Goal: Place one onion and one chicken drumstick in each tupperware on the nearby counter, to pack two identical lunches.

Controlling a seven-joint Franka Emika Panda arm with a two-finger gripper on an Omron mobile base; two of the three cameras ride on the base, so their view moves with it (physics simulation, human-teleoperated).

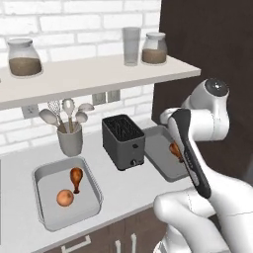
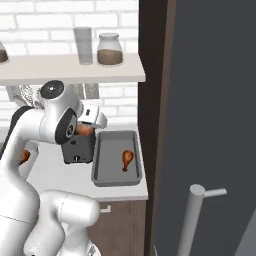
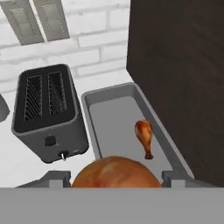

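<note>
Carrying an onion (image 3: 114, 172) between wide-spread jaws, my gripper (image 3: 114, 178) hangs over the right tray's (image 3: 92, 97) near end in the hand view; one drumstick (image 3: 145, 136) lies inside, one toaster (image 3: 46, 111) beside it.

Left base view: left tray (image 1: 40, 174) on the counter (image 1: 118, 183) looks packed, one drumstick (image 1: 76, 178) plus one onion (image 1: 64, 197). Two jars, one glass on the shelf.

Right base view: the held onion (image 2: 84, 130) sits beside the toaster (image 2: 77, 148), short of the right tray (image 2: 98, 159), which I judge needs just this onion.
</note>
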